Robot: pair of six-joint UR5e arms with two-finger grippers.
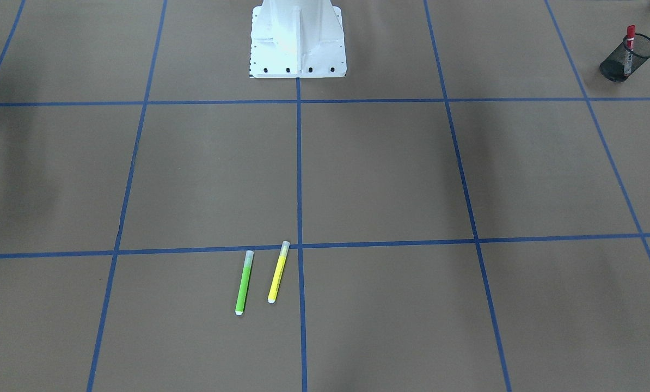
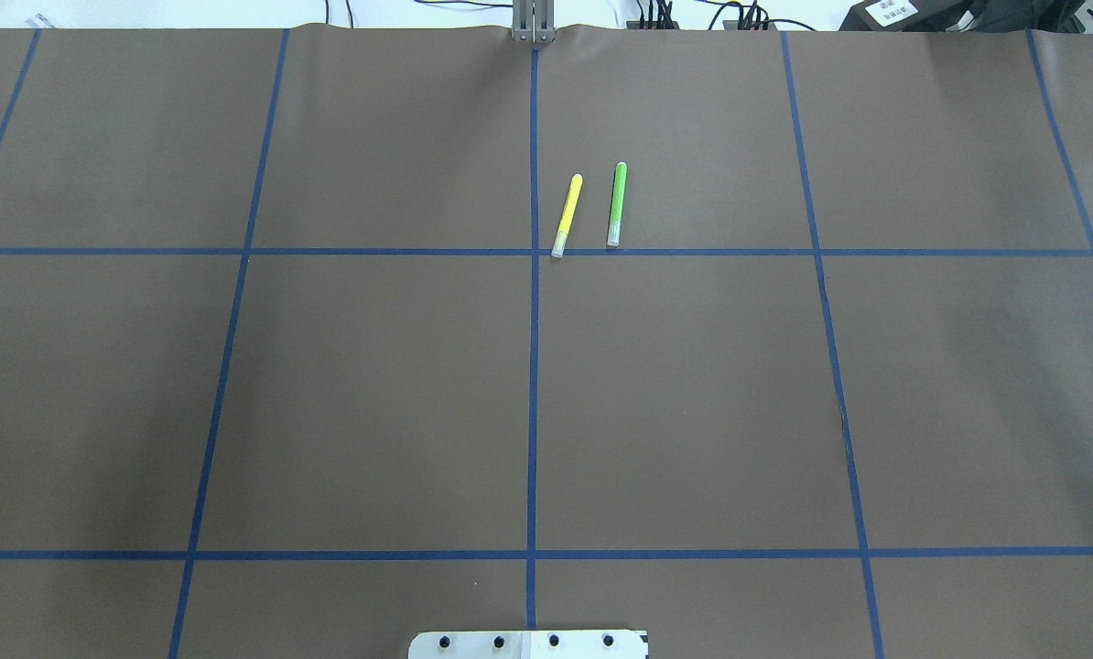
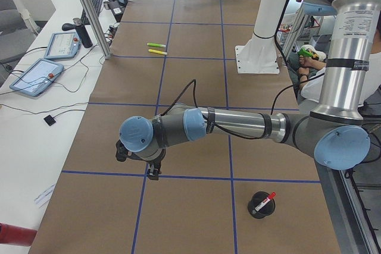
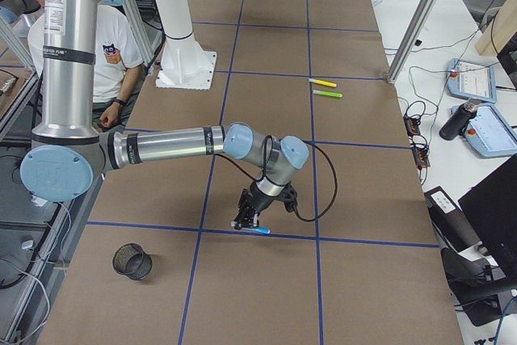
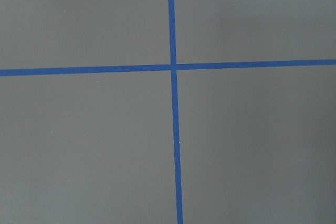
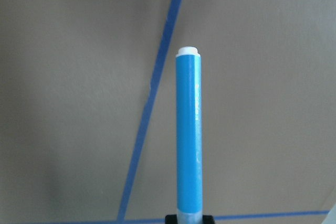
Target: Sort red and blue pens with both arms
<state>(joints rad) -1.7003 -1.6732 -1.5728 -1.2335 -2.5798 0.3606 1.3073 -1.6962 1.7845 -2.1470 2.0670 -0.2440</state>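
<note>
Red pen (image 1: pixel 630 39) stands tilted in a black mesh cup (image 1: pixel 616 66) nr the bench's (image 1: pixel 379 174) left, robot-side corner, apart from the left gripper (image 3: pixel 153 171). That gripper hangs high over a tape cross (image 5: pixel 174 67); can't tell how its jaws stand. Left arm (image 3: pixel 238 124): forearm level, stretched across bench, wrist bent down. Right gripper (image 4: pixel 252 220): jaws pinching blue pen (image 6: pixel 188 135), which juts out roughly level well above bench, nr right end. Right arm (image 4: pixel 170 145): forearm level, wrist turned down.

Green marker (image 1: pixel 244 282) beside yellow marker (image 1: pixel 278 272), black mesh cup (image 1: pixel 614 64), blue-taped brown table (image 1: pixel 385 174)
</note>
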